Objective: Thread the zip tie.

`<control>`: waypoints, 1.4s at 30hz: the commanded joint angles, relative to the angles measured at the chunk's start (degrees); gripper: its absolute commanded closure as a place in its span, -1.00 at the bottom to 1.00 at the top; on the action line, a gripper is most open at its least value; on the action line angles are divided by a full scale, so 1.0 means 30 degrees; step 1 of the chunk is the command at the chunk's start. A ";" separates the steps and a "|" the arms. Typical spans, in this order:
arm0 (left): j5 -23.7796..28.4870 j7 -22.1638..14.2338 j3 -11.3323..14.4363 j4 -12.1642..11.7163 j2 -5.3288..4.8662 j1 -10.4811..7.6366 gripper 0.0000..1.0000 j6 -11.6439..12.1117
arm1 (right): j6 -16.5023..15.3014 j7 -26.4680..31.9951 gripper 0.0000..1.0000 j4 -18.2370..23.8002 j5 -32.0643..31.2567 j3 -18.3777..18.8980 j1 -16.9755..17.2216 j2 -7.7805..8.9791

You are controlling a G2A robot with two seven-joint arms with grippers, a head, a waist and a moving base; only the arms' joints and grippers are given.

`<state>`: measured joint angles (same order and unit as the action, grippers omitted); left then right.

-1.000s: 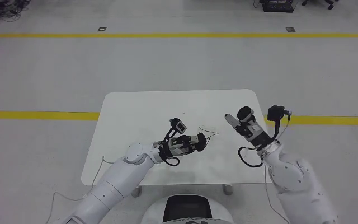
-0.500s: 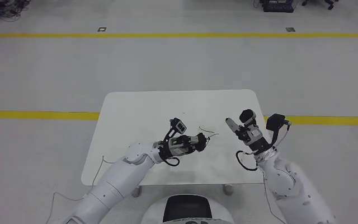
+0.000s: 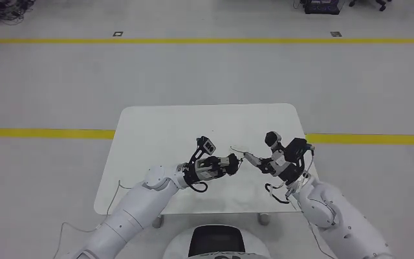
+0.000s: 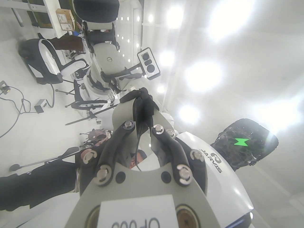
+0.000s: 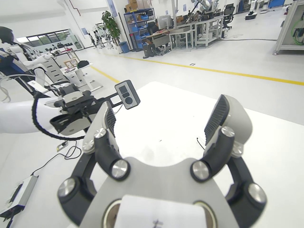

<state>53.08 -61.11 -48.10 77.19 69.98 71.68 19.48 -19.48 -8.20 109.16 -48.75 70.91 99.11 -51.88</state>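
Zip tie (image 3: pixel 238 151) hangs at mid-frame in the top view, over the table (image 3: pixel 162 129), pinched in the closed left claw (image 3: pixel 234 161). We judge it light, thin, springy and slick, best taken near its free tip. Its long axis seems to run left-right, tail pointing right toward the right claw (image 3: pixel 251 158), whose jaws stand wide apart.

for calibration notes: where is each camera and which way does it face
Top view: above the arms, looking down at the table; both arms show.
Left wrist view: on that wrist, facing the ceiling; the left gripper, shut on the zip tie.
Right wrist view: on that wrist, facing across the table; the open right gripper.
Shared: the table, in top and right wrist views.
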 commanded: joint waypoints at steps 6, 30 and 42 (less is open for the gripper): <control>0.0000 0.0000 0.0000 0.0000 0.0000 0.0000 1.00 0.0000 | 0.0000 -0.0028 -1.00 0.0158 0.0702 -0.0761 -0.0304 0.0792; 0.0000 0.0000 0.0000 0.0000 0.0000 0.0000 1.00 0.0000 | 0.0000 -0.1856 -1.00 0.1054 0.1532 -0.2126 0.0196 0.3934; 0.0000 0.0000 0.0000 0.0000 0.0000 0.0000 1.00 0.0000 | 0.0000 -0.3246 0.08 0.0593 0.2166 -0.5275 -0.1846 0.5823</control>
<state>53.08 -61.11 -48.10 77.19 69.98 71.68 19.48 -19.48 -17.73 111.07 -42.53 55.90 94.34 -34.64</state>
